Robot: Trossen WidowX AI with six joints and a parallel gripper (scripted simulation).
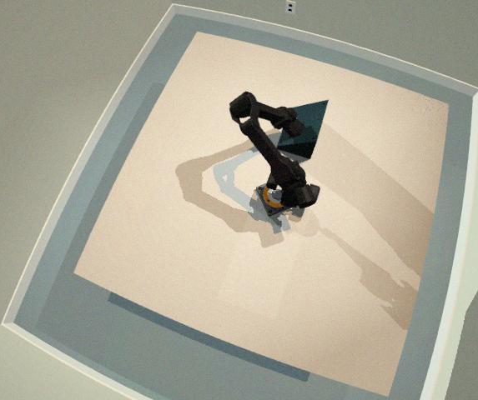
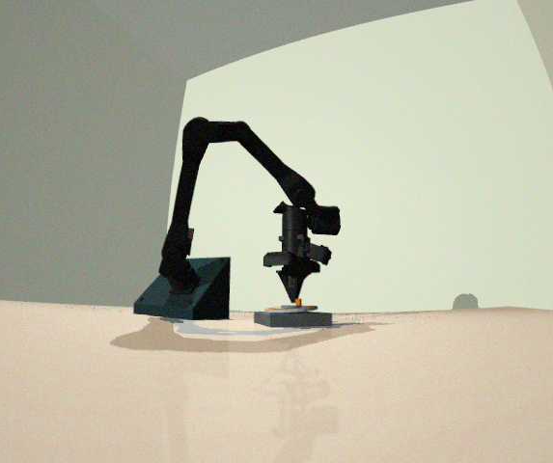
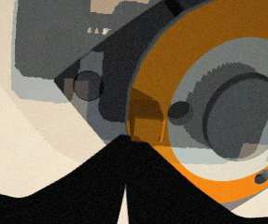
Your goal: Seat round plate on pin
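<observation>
The round plate (image 1: 267, 197) (image 2: 286, 310) (image 3: 154, 65), grey with an orange ring, sits around the dark post (image 3: 246, 119) on the dark square base (image 2: 291, 319) (image 3: 124, 56). Its orange tab (image 2: 297, 302) (image 3: 148, 129) stands up at the rim. The hole (image 3: 178, 110) next to the tab looks dark; I cannot make out the pin. In the exterior view the plate's edge shows above the base; whether it lies fully flat is unclear. My gripper (image 2: 294, 301) (image 3: 129, 146) is shut and empty, its tips right beside the tab; contact cannot be told. The arm hides its tips in the top view.
A second hole (image 3: 262, 176) shows in the orange ring. A round mark (image 3: 88, 85) is at the base's corner. The teal wedge-shaped arm mount (image 1: 308, 129) (image 2: 181, 299) stands behind the base in the top view and left of it in the exterior view.
</observation>
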